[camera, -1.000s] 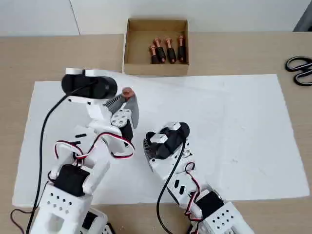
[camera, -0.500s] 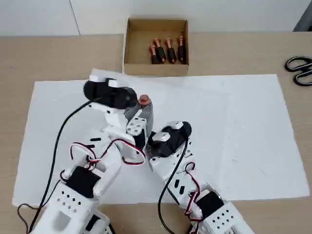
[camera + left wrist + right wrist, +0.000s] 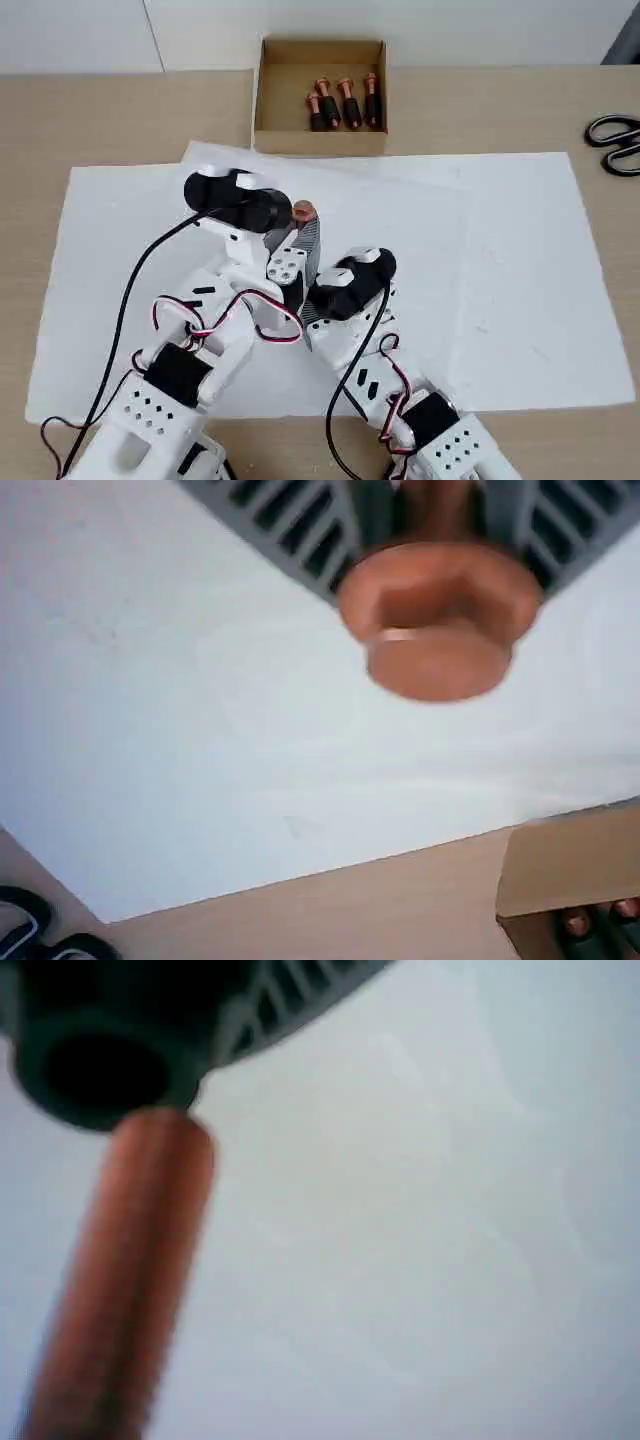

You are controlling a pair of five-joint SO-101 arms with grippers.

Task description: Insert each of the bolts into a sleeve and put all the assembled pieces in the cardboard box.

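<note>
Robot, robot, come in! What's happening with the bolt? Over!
Left gripper shut on bolt. Right gripper shut on sleeve. Bolt tip at sleeve rim, not inside. Nothing between them.

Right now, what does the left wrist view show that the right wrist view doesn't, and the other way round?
Left wrist view, not the right: the bolt seen head-on by its hexagonal head, clamped between grey fingers; a corner of the cardboard box with assembled pieces inside; scissors on the table.
Right wrist view, not the left: the black sleeve, with its open mouth and the bolt's shaft tip at its rim, apparently not yet in the bore.
Both: the copper bolt and the white paper.
</note>
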